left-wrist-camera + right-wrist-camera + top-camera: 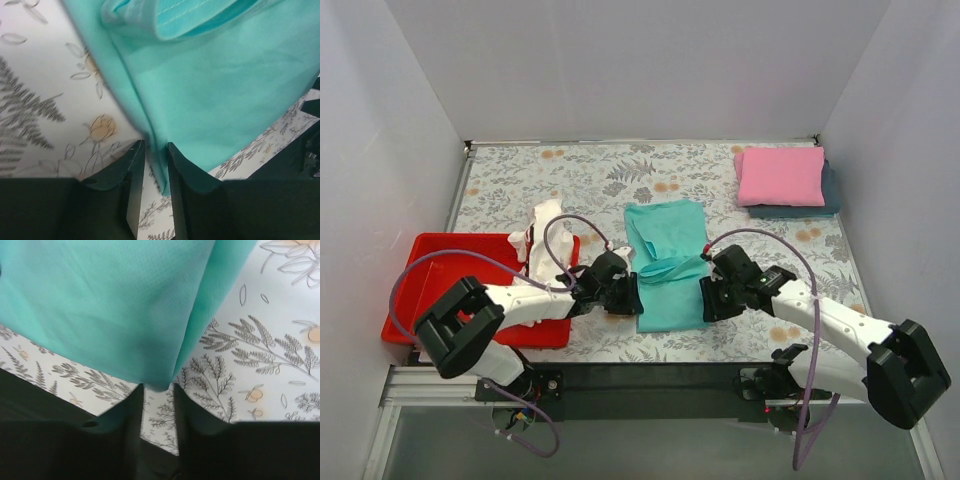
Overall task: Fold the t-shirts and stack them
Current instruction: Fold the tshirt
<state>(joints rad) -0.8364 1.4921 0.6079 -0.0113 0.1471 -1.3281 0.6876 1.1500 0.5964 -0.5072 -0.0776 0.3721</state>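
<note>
Roughly halfway, I judged: the pink t-shirt [780, 176] lay folded on the dark blue-grey t-shirt [832, 192] far right, and the white t-shirt [542, 235] lay crumpled at left. Mid-table, the teal t-shirt [667, 265] lay half folded, long axis near-to-far. At its near-right corner the right gripper [712, 298] stood slightly spread; the left gripper [625, 293] straddled its left edge, grip unclear.
</note>
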